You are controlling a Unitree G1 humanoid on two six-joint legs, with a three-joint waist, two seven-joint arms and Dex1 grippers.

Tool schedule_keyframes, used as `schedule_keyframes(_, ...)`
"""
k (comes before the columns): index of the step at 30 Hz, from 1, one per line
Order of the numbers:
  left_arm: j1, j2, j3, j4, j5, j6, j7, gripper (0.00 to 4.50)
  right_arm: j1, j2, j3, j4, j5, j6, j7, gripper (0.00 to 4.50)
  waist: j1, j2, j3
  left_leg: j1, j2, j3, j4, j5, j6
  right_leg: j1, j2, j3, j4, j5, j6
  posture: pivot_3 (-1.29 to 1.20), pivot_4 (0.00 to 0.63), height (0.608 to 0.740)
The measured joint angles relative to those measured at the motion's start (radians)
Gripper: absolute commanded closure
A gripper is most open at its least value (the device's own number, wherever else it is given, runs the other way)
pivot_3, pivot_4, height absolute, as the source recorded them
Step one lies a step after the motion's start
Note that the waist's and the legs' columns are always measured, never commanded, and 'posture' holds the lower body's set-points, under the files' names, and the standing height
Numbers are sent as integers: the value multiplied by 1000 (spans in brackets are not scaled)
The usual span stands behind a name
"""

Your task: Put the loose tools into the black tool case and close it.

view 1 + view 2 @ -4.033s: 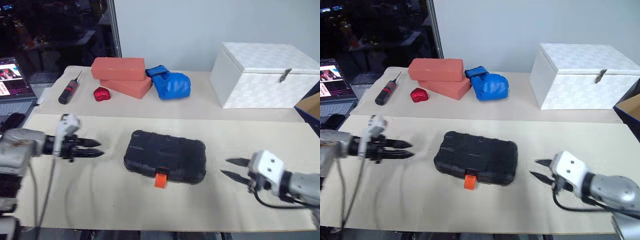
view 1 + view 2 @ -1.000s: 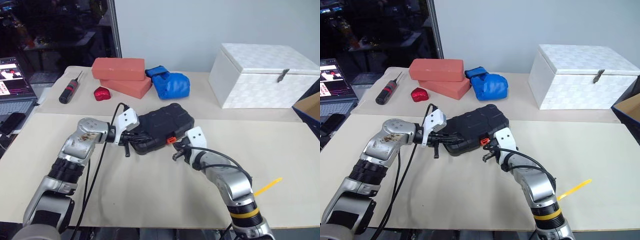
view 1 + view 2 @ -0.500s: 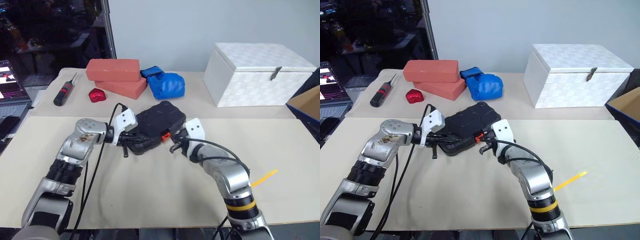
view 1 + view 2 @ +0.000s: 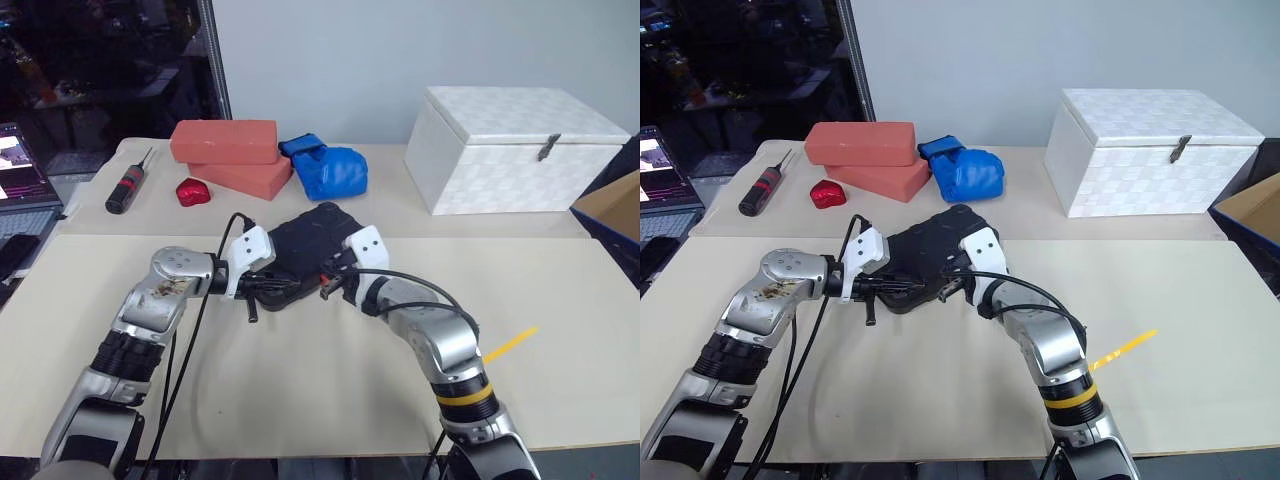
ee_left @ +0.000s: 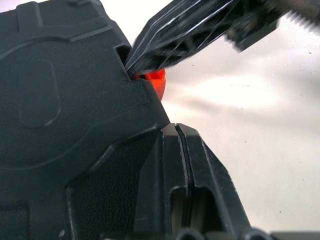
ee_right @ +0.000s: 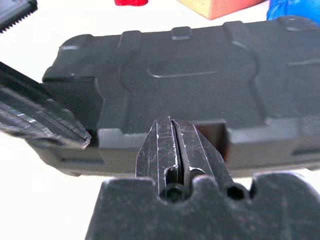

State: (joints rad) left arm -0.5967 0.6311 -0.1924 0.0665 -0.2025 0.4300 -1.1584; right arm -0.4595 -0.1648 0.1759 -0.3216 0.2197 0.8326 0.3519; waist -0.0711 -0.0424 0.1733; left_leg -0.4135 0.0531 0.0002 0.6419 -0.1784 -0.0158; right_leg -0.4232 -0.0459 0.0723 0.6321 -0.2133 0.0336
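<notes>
The black tool case [image 4: 305, 240] lies closed and skewed in the middle of the table, its orange latch [image 5: 152, 80] on the near edge. My left gripper [image 4: 283, 285] is shut, its tips against the case's near left edge. Coming in from the right, my right gripper [image 4: 328, 280] is also shut, with its tips at the latch notch. In the right wrist view its fingers [image 6: 167, 140] press together in front of the case [image 6: 190, 75]. A loose tool, the screwdriver, is in view at the back left.
A black screwdriver with a red band [image 4: 128, 185], a small red object [image 4: 190, 192], two stacked salmon bricks [image 4: 225, 150] and a blue glove [image 4: 328, 170] lie at the back. A white box [image 4: 515, 150] stands back right. A yellow strip [image 4: 510, 345] sticks out from my right arm.
Four seconds ago the case lay flat with both grippers apart from it. Now it sits farther back and turned, with both at its edge. Over the last second my right gripper rose leftward to the latch.
</notes>
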Motion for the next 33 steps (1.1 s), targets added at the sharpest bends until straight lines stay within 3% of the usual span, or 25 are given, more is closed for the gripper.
schedule_keyframes(5, 17, 2, 4, -12, 0, 0, 12, 4500, 88, -15, -52, -170, 49, 93, -13, 4484, 0, 0, 0, 2, 1, 0, -2, 0, 0, 0, 1, 0, 0, -2, -3, 0, 150, 740)
schedule_keyframes(9, 12, 2, 4, -10, 0, 0, 17, 4500, 131, -45, -53, -188, 45, 139, -41, 4484, -1, 0, 0, 3, 0, 0, -2, 0, 0, 0, 1, 1, 0, -2, -6, 0, 150, 740)
schedule_keyframes(17, 3, 4, -1, 8, 1, -12, 11, 4500, 73, -31, -1, -15, -4, 133, -78, 4484, -1, 0, 0, 5, 0, 0, -3, 0, 0, 0, 1, 1, -1, -2, -7, 0, 150, 740)
schedule_keyframes(33, 2, 6, -3, 11, 2, -11, 24, 4500, -33, 16, 13, 140, -14, 87, -61, 4484, -3, 1, 0, 5, 0, 0, -3, 0, 0, 0, 1, 1, -1, -2, -7, 0, 150, 740)
